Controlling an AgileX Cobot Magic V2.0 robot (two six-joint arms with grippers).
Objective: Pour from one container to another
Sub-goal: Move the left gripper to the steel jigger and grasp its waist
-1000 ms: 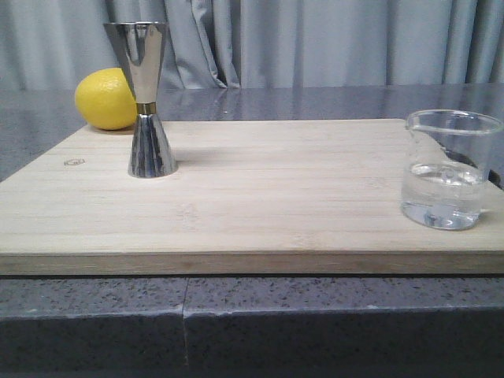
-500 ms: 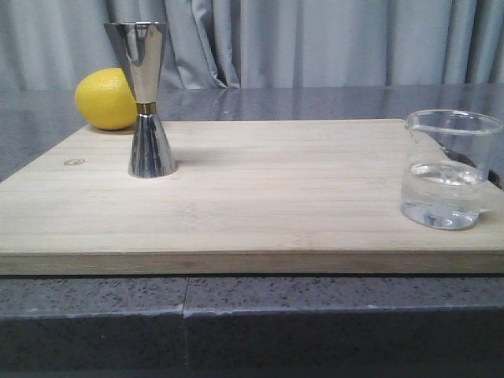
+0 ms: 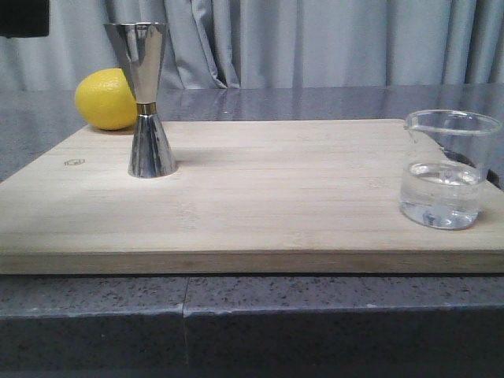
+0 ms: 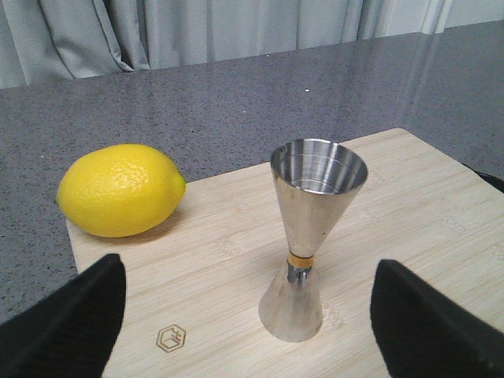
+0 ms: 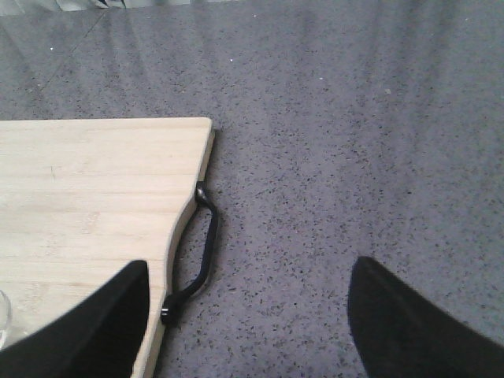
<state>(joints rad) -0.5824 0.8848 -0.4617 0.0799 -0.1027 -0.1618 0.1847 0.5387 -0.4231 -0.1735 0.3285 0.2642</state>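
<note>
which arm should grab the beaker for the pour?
Probably right. The beaker sits at the board's right end, and its edge shows beside the open right pincer. The open left pincer frames the jigger.

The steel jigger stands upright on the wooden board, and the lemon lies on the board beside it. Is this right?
Yes. The jigger does stand upright on the board, and the left wrist view shows the lemon lying on the wood too, at the board's back-left corner.
</note>
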